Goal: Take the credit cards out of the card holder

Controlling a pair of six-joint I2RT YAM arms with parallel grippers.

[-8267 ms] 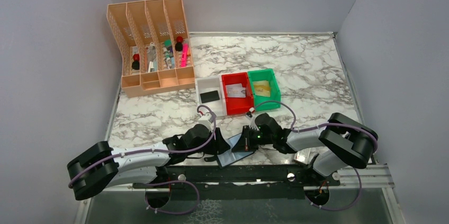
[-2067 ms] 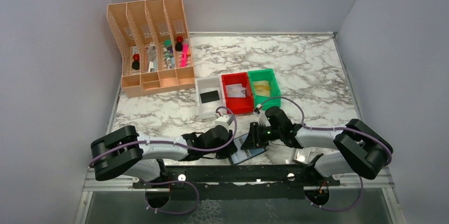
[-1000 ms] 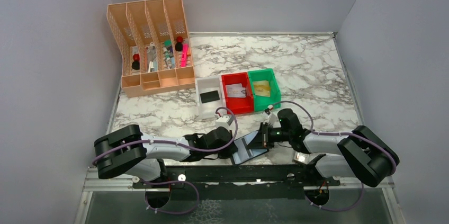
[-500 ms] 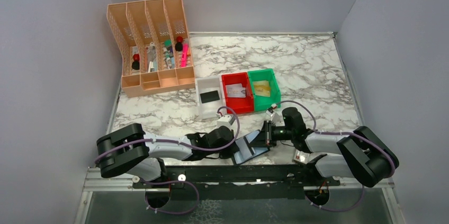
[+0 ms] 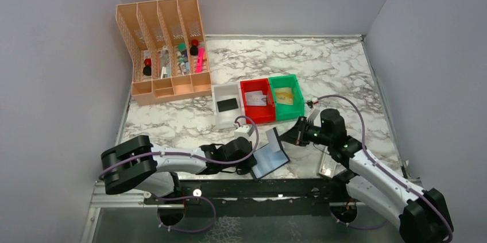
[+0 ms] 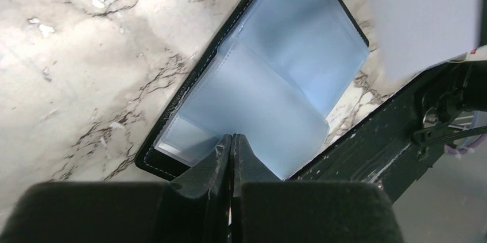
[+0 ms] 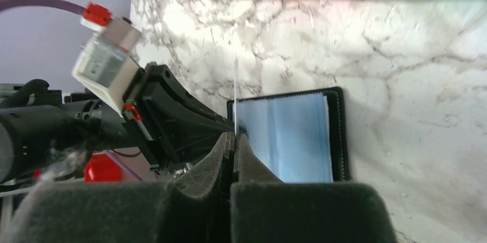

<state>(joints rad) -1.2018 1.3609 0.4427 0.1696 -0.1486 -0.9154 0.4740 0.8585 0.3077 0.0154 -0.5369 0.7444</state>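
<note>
The card holder [image 5: 272, 162] lies open on the marble near the front edge, its blue-grey pockets [image 6: 275, 82] facing up. My left gripper [image 5: 253, 161] is shut on the near edge of a pocket leaf [image 6: 231, 138]. My right gripper [image 5: 290, 138] is shut on a pale grey credit card [image 5: 277, 139], held on edge above and just behind the holder. In the right wrist view this card [image 7: 236, 99] shows edge-on, rising from the shut gripper [image 7: 234, 137] over the card holder [image 7: 298, 139]. In the left wrist view it is a blurred pale sheet [image 6: 425, 19].
Behind the holder stand a white bin [image 5: 225, 105] with a black card, a red bin [image 5: 256, 100] with a printed card and a green bin [image 5: 285, 96] with a yellowish card. A peach organiser [image 5: 163, 53] stands far left. A small whitish case [image 5: 328, 165] lies right.
My right gripper has pulled back to the right and upward, drawing the grey card out of the holder. The holder's raised flap has dropped flat. The left gripper has shifted a little.
</note>
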